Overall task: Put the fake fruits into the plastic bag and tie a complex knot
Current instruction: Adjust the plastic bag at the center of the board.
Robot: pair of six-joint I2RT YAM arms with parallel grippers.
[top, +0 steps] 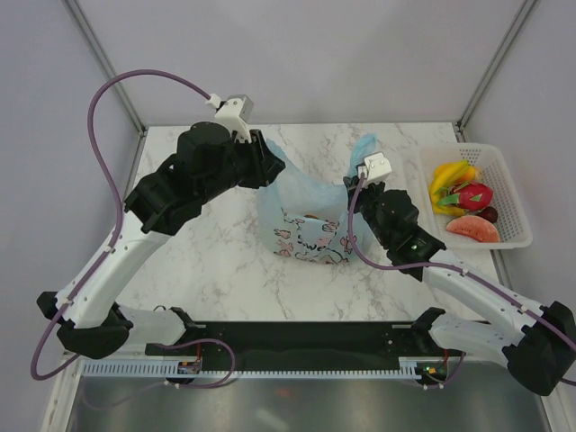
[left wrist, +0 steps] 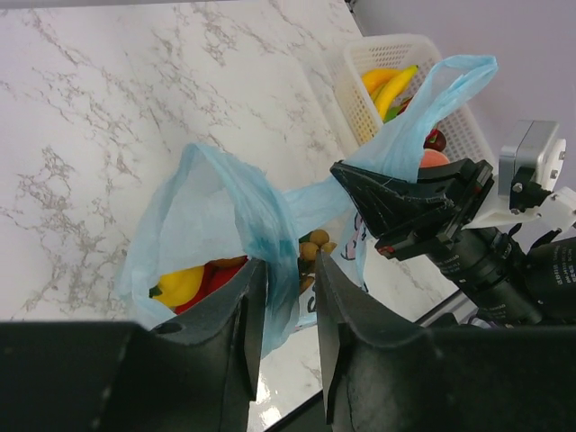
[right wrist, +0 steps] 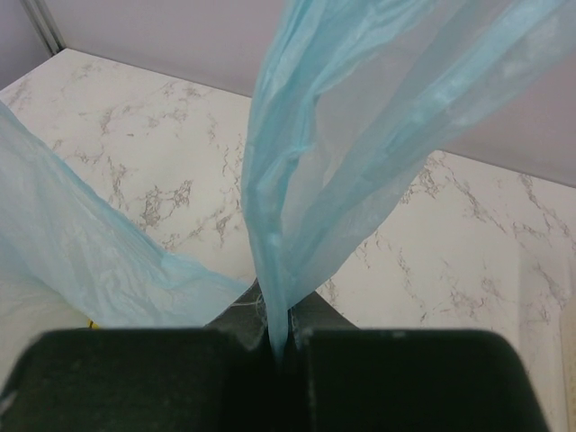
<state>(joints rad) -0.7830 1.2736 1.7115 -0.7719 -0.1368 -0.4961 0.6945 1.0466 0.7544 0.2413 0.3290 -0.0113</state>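
The light-blue plastic bag [top: 304, 214] stands in the middle of the table, its doodle panel facing the arms. Inside it lie a yellow fruit [left wrist: 180, 283], something red and a tan round cluster [left wrist: 315, 245]. My left gripper [left wrist: 290, 290] is at the bag's left handle [left wrist: 261, 225]; its jaws stand apart, and the film hangs between them against the left finger [left wrist: 245, 310]. My right gripper [right wrist: 279, 335] is shut on the other handle [right wrist: 333, 135], which stretches up from its tips. In the top view it sits at the bag's right side [top: 347, 193].
A white mesh basket [top: 515, 193] at the right edge holds yellow bananas [top: 448, 174], a pink-red dragon fruit [top: 474, 194], an orange-red slice [top: 472, 230] and a dark ball [top: 489, 214]. Frame posts rise at the far corners. Marble tabletop [top: 225, 261] shows left of the bag.
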